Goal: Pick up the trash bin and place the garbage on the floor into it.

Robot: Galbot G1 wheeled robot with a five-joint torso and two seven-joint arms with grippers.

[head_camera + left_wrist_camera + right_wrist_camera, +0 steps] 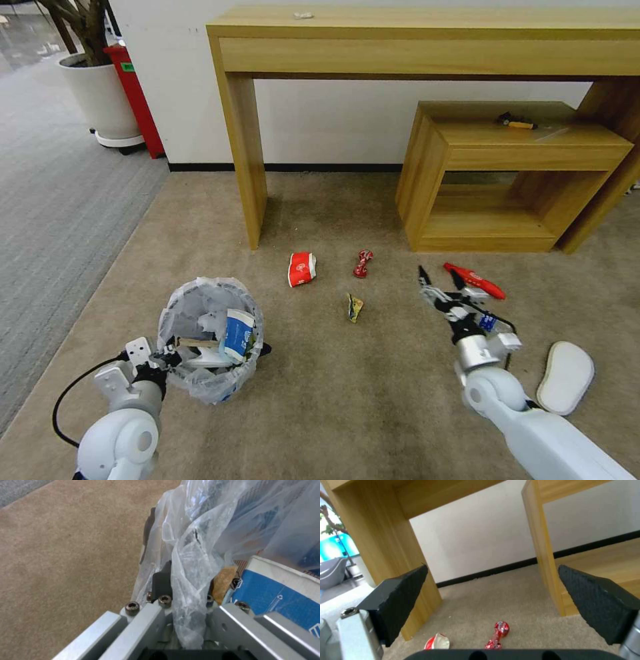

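Nearest the head camera, low on the robot's left, the left hand (162,359) is clamped on the rim of the trash bin (210,340); in the left wrist view its fingers (162,582) pinch the clear bag liner (196,565) folded over the bin's edge. That bin stands on the beige floor (347,400) and already holds a blue-white carton (237,333) and crumpled white paper (193,313).

Further forward, garbage lies loose on the carpet: a red paper cup (302,269) on its side, a twisted red wrapper (362,263) just to its right, and a small yellow-green wrapper (355,307) nearer the robot, between the bin and the right arm. A long red wrapper (475,281) lies beside the right hand (437,288), which hangs above the floor with its fingers spread wide and nothing between them; the right wrist view shows both black pads (398,600) well apart, the cup (437,642) and twisted wrapper (497,634) on the carpet beyond. One white slipper (565,375) rests beside the right forearm.

Behind the litter stand a tall wooden surface (427,40) and a lower wooden stool (507,173) against the white wall. Off to the left, a white plant pot (100,97) sits on the grey carpet (60,200).
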